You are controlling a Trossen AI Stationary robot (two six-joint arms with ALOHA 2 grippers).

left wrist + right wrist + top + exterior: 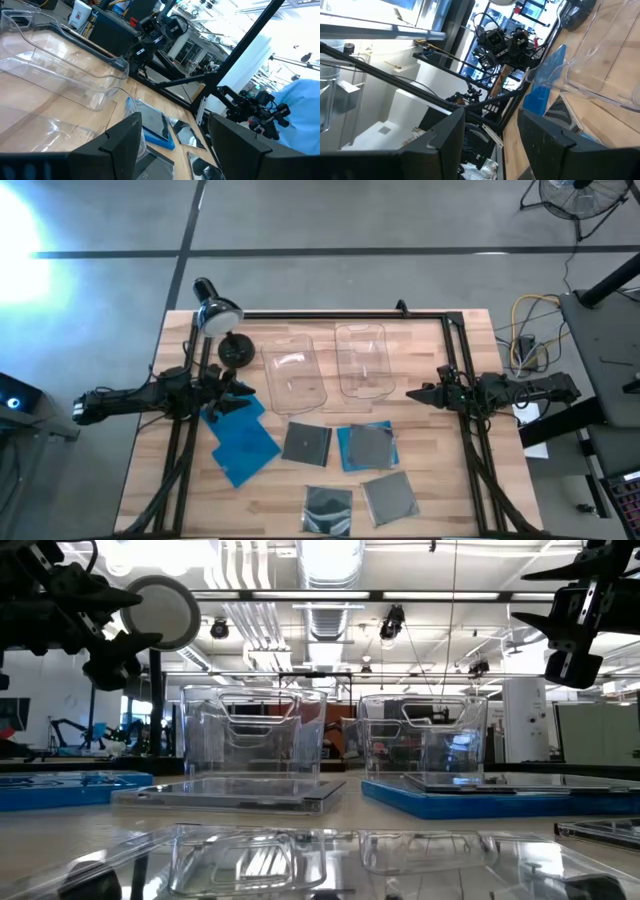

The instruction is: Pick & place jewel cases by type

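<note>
Several jewel cases lie flat on the near half of the table. Two bright blue ones [243,438] overlap at the left. A dark grey one [306,442] lies in the middle, and beside it another grey one rests on a blue case [367,446]. Two more grey cases [328,508] [390,497] lie near the front edge. My left gripper [240,392] [175,145] hovers open above the far corner of the blue pair. My right gripper [412,394] [492,140] hovers open to the right of the bins. Neither holds anything.
Two clear plastic bins [295,375] [362,360] stand side by side in the middle of the table, between the grippers. A desk lamp [215,310] with a round base [237,350] stands at the far left. A black frame [455,340] runs along the far and right sides.
</note>
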